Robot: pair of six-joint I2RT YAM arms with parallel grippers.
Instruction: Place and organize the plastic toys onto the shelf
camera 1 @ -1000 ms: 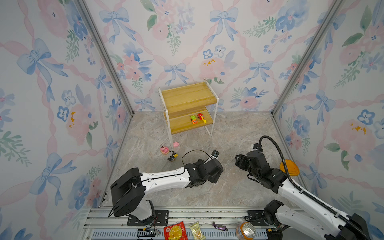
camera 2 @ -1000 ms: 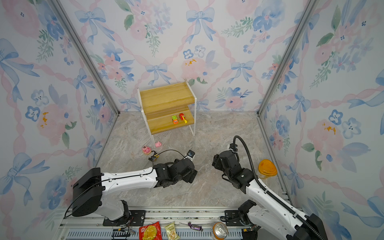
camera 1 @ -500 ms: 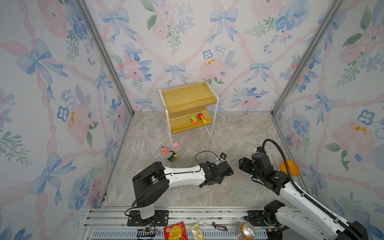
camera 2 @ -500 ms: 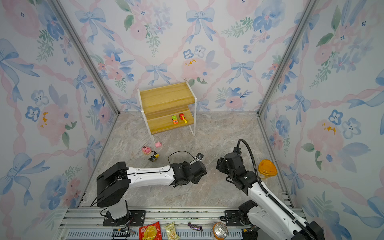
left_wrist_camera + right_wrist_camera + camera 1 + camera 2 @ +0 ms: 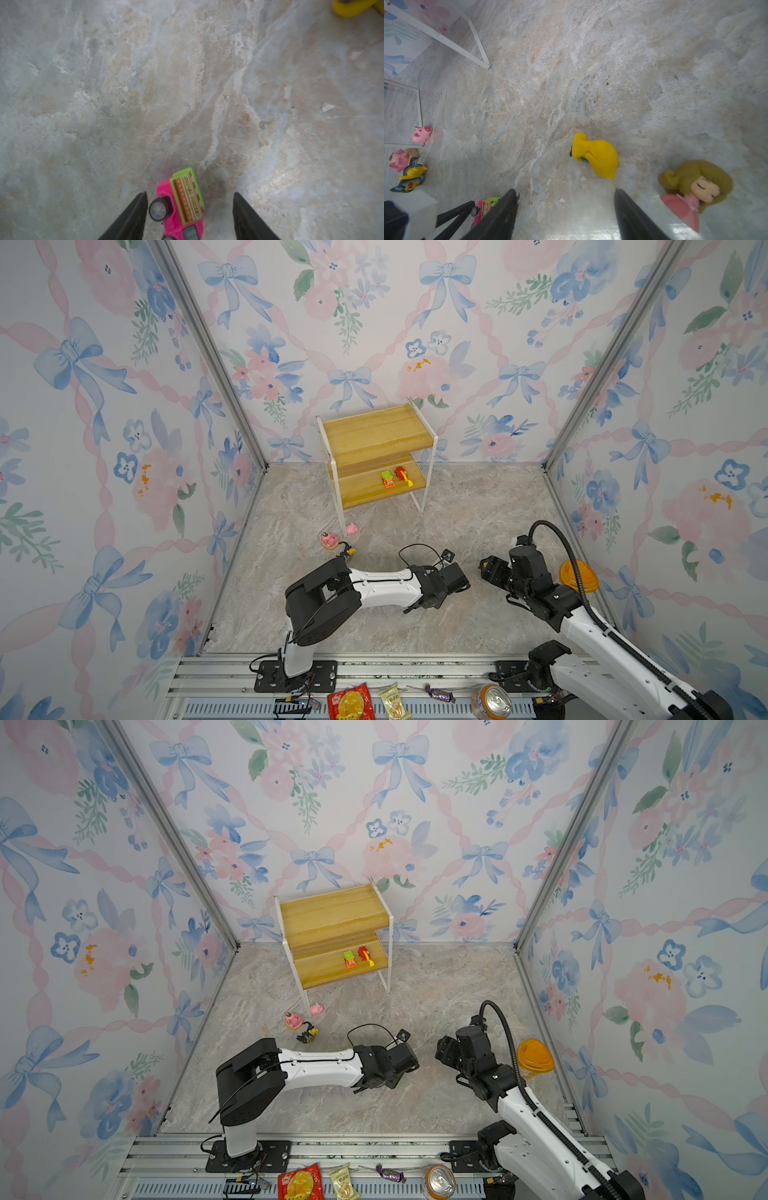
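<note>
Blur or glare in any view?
Left wrist view: pink plastic toy car with green roof slightly soft. Right wrist view: brown-haired pink-dress doll blurred, glare on marbled floor beside it. Both top views: evenly lit, sharp.

The shelf [image 5: 376, 435] has yellowish wooden boards with visible grain and a soft sheen, and its frame [image 5: 429, 472] is thin white-coated metal. The floor [image 5: 166, 83] is a stone-patterned surface, mostly matt (faintly glossy near the doll [image 5: 695, 187]). The pink car [image 5: 180, 203] is smooth, shiny plastic. The can's lid is bright bare metal.
</note>
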